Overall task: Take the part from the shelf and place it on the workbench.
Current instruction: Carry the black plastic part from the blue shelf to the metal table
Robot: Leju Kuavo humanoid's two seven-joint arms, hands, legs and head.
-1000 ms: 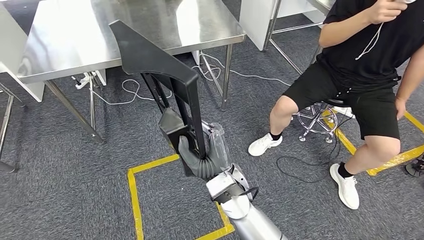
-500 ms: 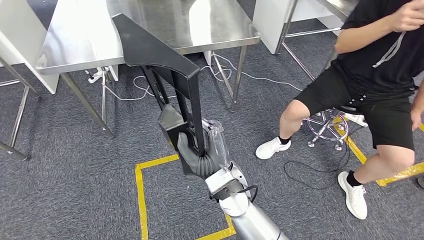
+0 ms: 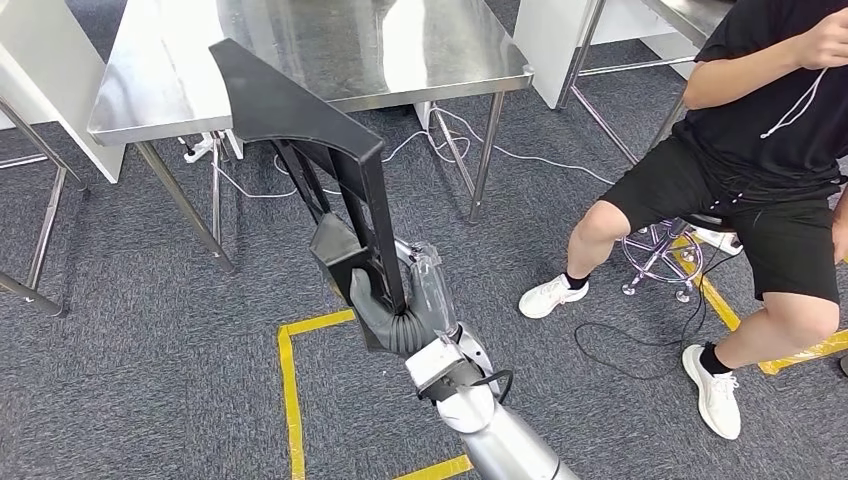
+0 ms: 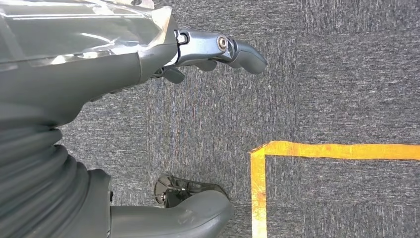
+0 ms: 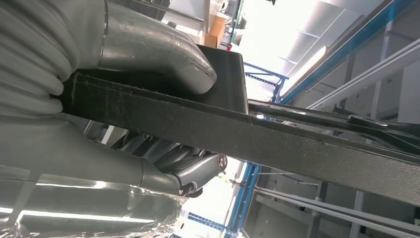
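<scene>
Right hand grips the black part upright before the steel workbench; left hand spread, holding nothing, over grey carpet.

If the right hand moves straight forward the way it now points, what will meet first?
Likely nothing near: the right hand points up into open air, though depth is unclear.

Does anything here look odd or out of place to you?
Nothing looks broken or spilled. The right hand grips the black part, which stands tilted in front of the steel workbench. Loose cables trail across the carpet, and a seated person is close by.
</scene>
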